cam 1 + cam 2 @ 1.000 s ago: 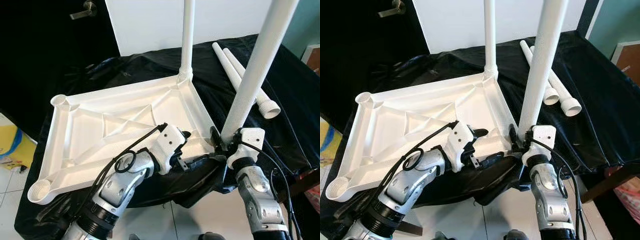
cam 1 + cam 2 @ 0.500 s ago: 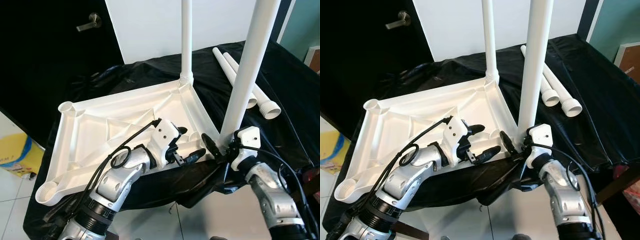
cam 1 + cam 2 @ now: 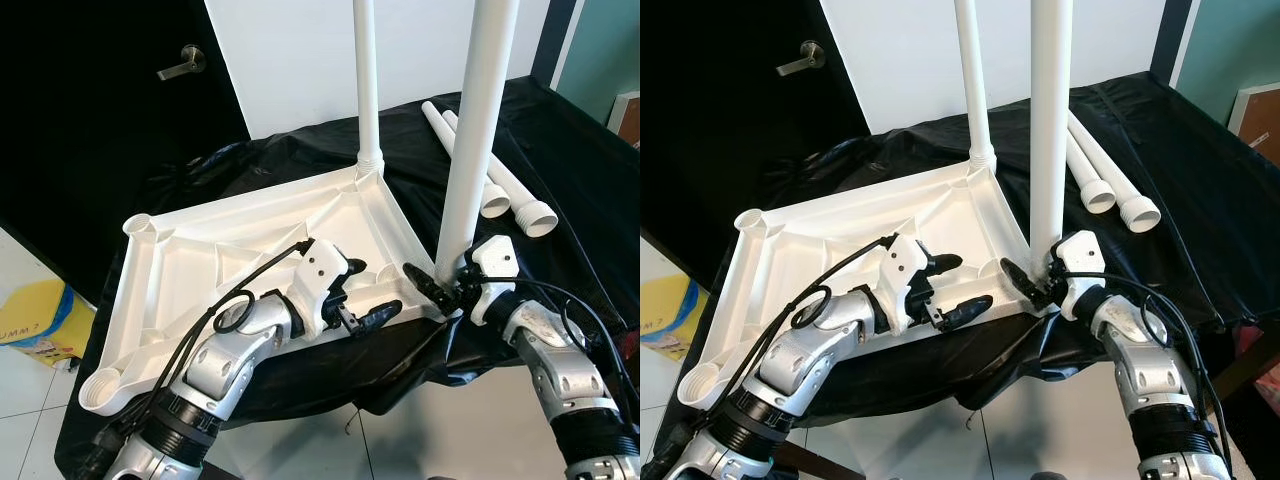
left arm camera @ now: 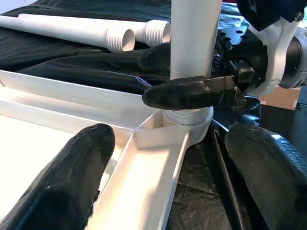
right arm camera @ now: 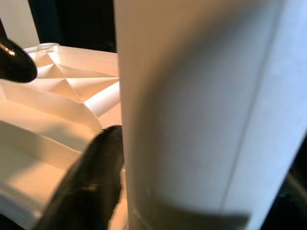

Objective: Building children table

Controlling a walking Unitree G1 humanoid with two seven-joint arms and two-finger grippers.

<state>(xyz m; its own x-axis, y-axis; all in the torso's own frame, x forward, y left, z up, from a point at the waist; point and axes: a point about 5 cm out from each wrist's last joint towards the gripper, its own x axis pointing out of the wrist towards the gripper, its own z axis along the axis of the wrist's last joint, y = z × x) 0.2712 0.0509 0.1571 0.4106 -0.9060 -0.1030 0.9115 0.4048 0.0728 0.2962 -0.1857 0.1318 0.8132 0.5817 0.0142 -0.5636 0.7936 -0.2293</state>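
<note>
The upturned white tabletop (image 3: 240,270) lay on the black-draped counter (image 3: 560,170), ribs up, with empty leg sockets at the two corners out beyond the left claw (image 3: 365,295). That claw hovered over the near rim with its fingers spread apart, gripping nothing. Beyond it, at the far corner, one leg (image 3: 366,90) stood upright in its socket. Beside the left claw, the right claw (image 3: 447,287) was clamped on the base of a second leg (image 3: 478,130), seated upright in the near corner socket. Two spare legs (image 3: 490,170) lay farther back on the cloth. To do this step well, I judged the leg should be held plumb and turned evenly, with the left claw pressing the rim down so the top could not twist.
</note>
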